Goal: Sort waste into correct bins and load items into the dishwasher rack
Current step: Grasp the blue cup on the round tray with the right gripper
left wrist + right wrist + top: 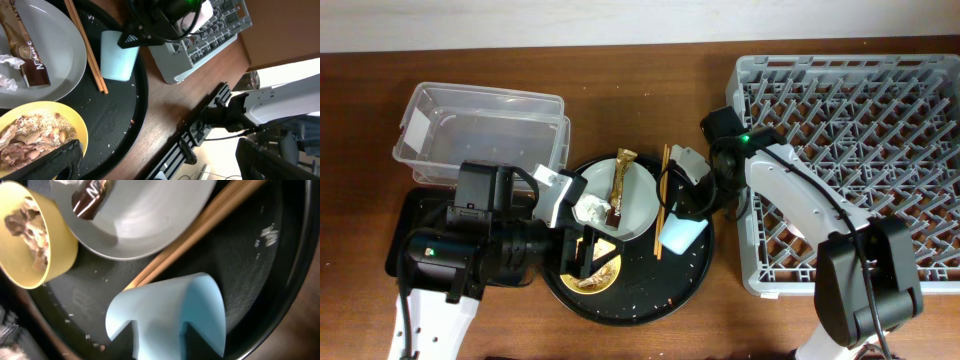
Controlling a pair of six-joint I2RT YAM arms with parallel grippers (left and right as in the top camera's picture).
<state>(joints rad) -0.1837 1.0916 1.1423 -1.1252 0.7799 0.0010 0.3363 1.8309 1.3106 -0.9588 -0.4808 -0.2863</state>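
Black right pincer [686,208] hangs just over the one blue cup [170,315]; it is partly open. The cup lies on its side on the tray [700,270]. My right arm is nearer. Next come two chopsticks [200,227], one plate [150,215], one bowl [30,245].

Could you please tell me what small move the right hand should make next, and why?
I would probably lower the right hand onto the light blue cup and close: it lies on its side on the round black tray, filling that wrist's view, with the dishwasher rack close by.
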